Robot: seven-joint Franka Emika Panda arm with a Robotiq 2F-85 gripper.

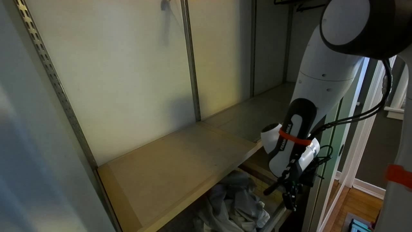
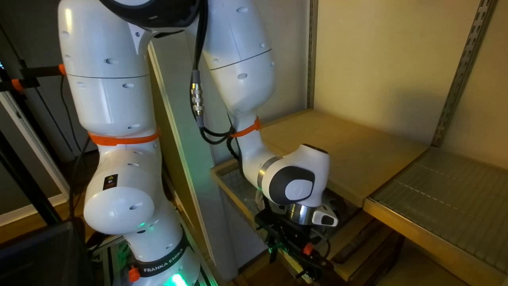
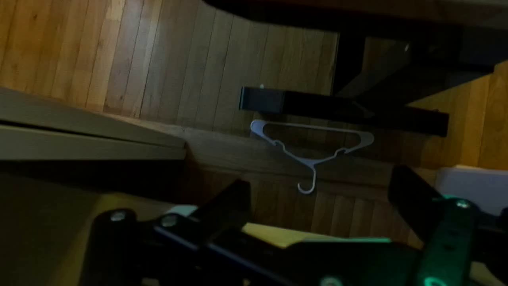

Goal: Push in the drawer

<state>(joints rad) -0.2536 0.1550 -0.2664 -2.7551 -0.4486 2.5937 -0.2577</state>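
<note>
Drawer point(image 2: 237, 201) sticks out below the front edge of the counter point(image 1: 177, 161), gray cloth point(image 1: 238, 199) inside. My gripper point(image 3: 320, 178) is spread, near drawer's front rim; can't tell if touching.

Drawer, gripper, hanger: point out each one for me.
Drawer point(image 2: 235, 200): in an exterior view, on its wooden rim.
Gripper point(image 3: 320, 179): wrist view, midway between its fingertips.
Hanger point(image 3: 310, 162): wrist view, where hook and arms meet.
</note>
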